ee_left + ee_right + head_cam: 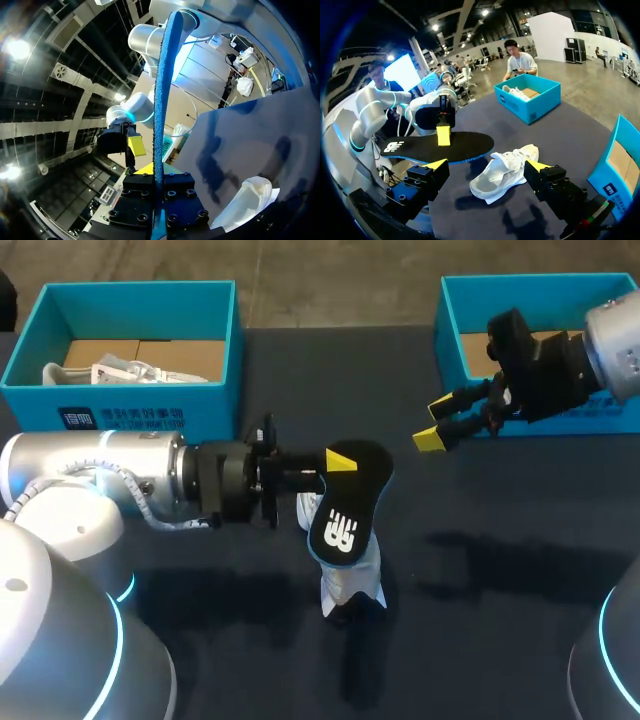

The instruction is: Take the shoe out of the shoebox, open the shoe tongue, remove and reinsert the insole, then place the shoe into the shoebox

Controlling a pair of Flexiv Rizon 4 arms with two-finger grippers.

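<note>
1. Just above the shoe [348,580], which lies on the dark bench [500,560], your left pincer [338,462] is clamped on the black insole [352,508]. One yellow tip presses on the insole's upper face.
2. In your left wrist view the insole [161,115] shows edge-on, running straight out from between the fingers. The shoe [246,199] lies on the bench below and to one side of it.
3. Well apart from the shoe, up and to its right, your right pincer [435,423] hangs in the air with its fingers spread and nothing between them.
4. In your right wrist view the shoe [502,172] lies ahead of the spread tips of that pincer [487,165]. The insole [440,147] is held level above the shoe.
5. Beyond the shoe, at the far left, stands the left shoebox [130,405] with a second shoe [110,372] inside.
6. Beyond the shoe, at the far right, stands the right shoebox [448,330], just behind your right pincer.
</note>
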